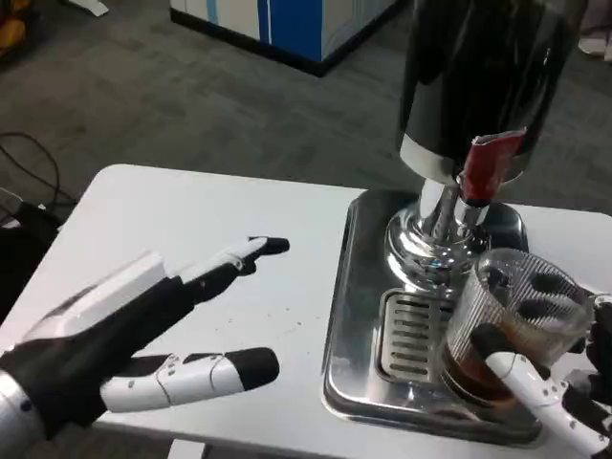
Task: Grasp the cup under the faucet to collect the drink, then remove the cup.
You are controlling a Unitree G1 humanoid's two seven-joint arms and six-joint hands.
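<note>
Right hand [550, 382] had fingers clamped round the cup [512, 330], tilted over the tray [344, 316] just right of the faucet [483, 167]. Clear ribbed plastic, light, probably squashy; dark drink sloshes, so hold mid-wall. Left hand [143, 335] hovered fingers apart over the white counter [191, 220]. Grey floor behind.
</note>
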